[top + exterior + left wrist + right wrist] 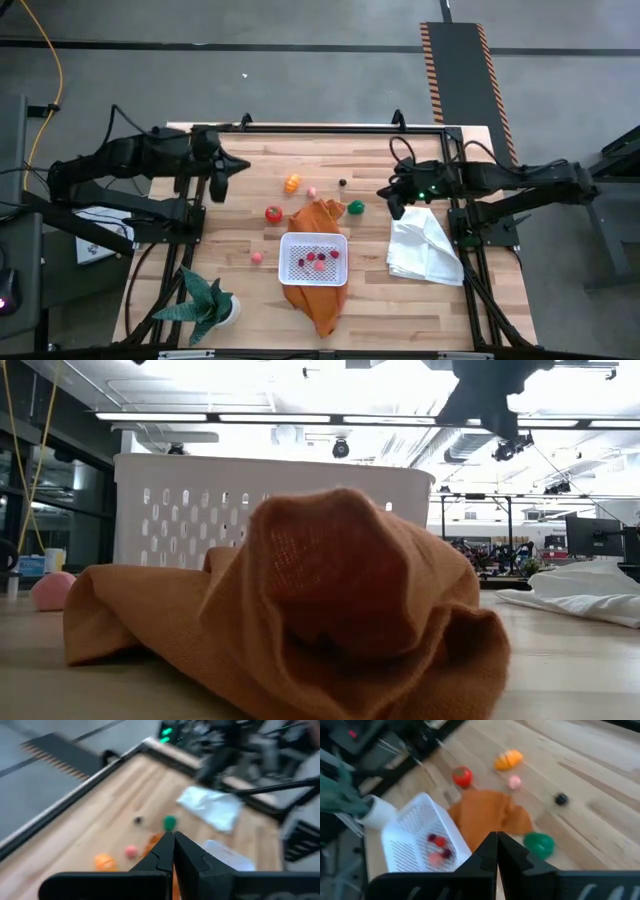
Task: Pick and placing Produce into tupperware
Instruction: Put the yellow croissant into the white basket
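1. Tupperware (314, 259), white and perforated, sits on an orange cloth (318, 217) near the middle of the desk (250, 290), toward its front edge; we see 5 or so small red and pink produce pieces (319, 260) inside it.
2. We count 6 loose pieces on the bare desk: an orange piece (291, 183), a small pink piece (312, 192) and a tiny dark piece (342, 184) toward the back edge, a red piece (273, 213) just beside the cloth, a green piece (356, 208) touching the cloth's right side, and a pink ball (257, 258) left of the tupperware.
3. Our left tool (243, 166) hangs above the back-left part of the desk, fingers pressed together and empty.
4. Our right tool (383, 193) hangs above the back-right part, near the green piece, also closed with nothing in it.
5. A white cloth (425, 246) lies crumpled by the right edge.
6. A green spiky potted plant (208, 303) stands at the front-left corner.
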{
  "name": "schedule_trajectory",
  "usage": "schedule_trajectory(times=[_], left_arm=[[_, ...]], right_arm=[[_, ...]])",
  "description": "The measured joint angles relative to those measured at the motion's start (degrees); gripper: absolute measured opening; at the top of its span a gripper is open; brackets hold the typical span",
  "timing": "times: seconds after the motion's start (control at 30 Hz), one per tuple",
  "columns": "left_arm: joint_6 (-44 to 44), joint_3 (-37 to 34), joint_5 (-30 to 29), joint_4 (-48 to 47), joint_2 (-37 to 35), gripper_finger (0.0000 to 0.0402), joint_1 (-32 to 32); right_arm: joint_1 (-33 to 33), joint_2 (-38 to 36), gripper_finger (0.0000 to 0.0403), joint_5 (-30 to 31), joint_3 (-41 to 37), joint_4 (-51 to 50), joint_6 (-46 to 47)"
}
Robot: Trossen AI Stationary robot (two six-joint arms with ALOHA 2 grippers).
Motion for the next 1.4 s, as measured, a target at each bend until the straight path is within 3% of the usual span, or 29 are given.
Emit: schedule_trajectory(times=[0.13, 0.27, 0.43, 0.57, 0.77, 0.93, 1.17, 1.4], left_arm=[[1.0, 7.5, 0.3, -10.5, 5.2, 0.0000, 8.7], [1.8, 12.3, 6.4, -16.0, 9.8, 0.0000, 17.2], [6.6, 13.8, 11.8, -17.2, 14.4, 0.0004, 24.7], [9.7, 13.8, 12.6, -18.6, 18.8, 0.0041, 28.8], [9.7, 13.8, 12.3, -20.2, 25.4, 0.0147, 31.6], [8.2, 13.8, 11.1, -19.0, 30.7, 0.0211, 31.8], [5.6, 13.8, 13.3, -18.2, 38.0, 0.0257, 31.7], [0.0, 13.8, 14.0, -16.4, 43.0, 0.0270, 31.2]], right_arm=[[-1.0, 0.1, 0.0000, -1.0, -1.3, 5.5, -0.2], [-2.2, 0.1, 0.0000, -1.1, -1.4, 7.3, -0.2], [-4.1, 0.1, 0.0000, -1.1, -1.4, 7.3, -0.7], [-6.0, 0.1, 0.0000, -1.1, -1.4, 7.6, -1.6], [-7.7, 0.1, 0.0000, -1.1, -1.4, 8.5, -0.6], [-8.6, 0.1, 0.0000, -1.1, -1.4, 8.6, -0.1], [-10.9, 0.1, 0.0000, -1.2, -1.4, 8.5, -2.7], [-15.0, 0.1, 0.0000, -5.6, -1.3, 5.5, -5.6]])
